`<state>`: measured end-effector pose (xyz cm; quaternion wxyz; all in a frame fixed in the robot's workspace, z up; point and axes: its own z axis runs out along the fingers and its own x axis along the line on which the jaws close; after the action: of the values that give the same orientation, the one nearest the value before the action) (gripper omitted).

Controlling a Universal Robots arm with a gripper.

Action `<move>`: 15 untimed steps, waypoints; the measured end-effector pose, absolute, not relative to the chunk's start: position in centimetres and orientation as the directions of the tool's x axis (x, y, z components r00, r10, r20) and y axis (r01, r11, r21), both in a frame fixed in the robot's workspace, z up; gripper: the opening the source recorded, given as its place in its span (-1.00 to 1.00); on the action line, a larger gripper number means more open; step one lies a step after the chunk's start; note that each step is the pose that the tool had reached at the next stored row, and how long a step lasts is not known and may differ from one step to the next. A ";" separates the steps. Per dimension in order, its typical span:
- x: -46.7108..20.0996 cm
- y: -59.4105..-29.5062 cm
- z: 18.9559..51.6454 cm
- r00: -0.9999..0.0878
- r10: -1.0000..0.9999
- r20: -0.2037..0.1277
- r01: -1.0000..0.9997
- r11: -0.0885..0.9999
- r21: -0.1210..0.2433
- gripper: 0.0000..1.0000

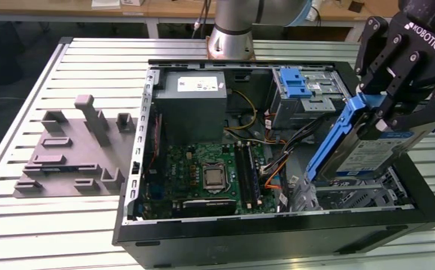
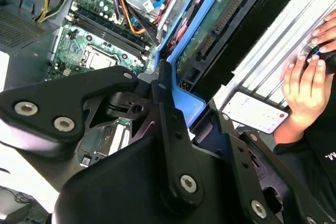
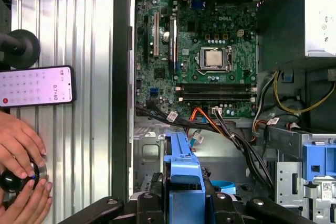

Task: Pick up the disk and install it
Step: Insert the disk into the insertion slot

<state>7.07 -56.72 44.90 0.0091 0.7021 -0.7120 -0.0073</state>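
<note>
the gripper [image 1: 382,115] is clamping the disk [image 1: 361,156] by its upper end. the disk is hanging steeply, its long axis running from 1 to 7 o'clock in the exterior view, and the lower end is pointing toward the empty bay [image 1: 356,197] of the computer case [image 1: 277,239].

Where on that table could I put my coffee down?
Bare slatted table lies in front of the grey fixture block and behind it, at the exterior view's left. Inside the computer case it is crowded: cables, and the hand holding the disk.
</note>
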 end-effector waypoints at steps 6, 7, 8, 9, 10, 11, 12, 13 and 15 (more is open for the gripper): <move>7.8 -56.7 44.5 -0.014 -1.000 0.003 -1.000 0.014 0.023 -0.27; 7.8 -56.7 44.4 -0.014 -1.000 0.003 -1.000 0.014 0.023 -0.27; 7.8 -56.7 44.3 -0.014 -1.000 0.003 -1.000 0.014 0.023 -0.27; 7.8 -56.7 44.2 -0.014 -1.000 0.003 -1.000 0.014 0.023 -0.27; 7.8 -56.7 44.1 -0.014 -1.000 0.003 -1.000 0.014 0.023 -0.27; 7.8 -56.7 44.0 -0.014 -1.000 0.003 -1.000 0.014 0.023 -0.27; 7.8 -56.7 43.9 -0.014 -1.000 0.003 -1.000 0.014 0.023 -0.27; 7.8 -56.7 43.8 -0.014 -1.000 0.003 -1.000 0.014 0.023 -0.27; 7.8 -56.7 43.6 -0.014 -1.000 0.003 -1.000 0.014 0.023 -0.27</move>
<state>7.85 -56.71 43.62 0.0091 0.7021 -0.7120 -0.0073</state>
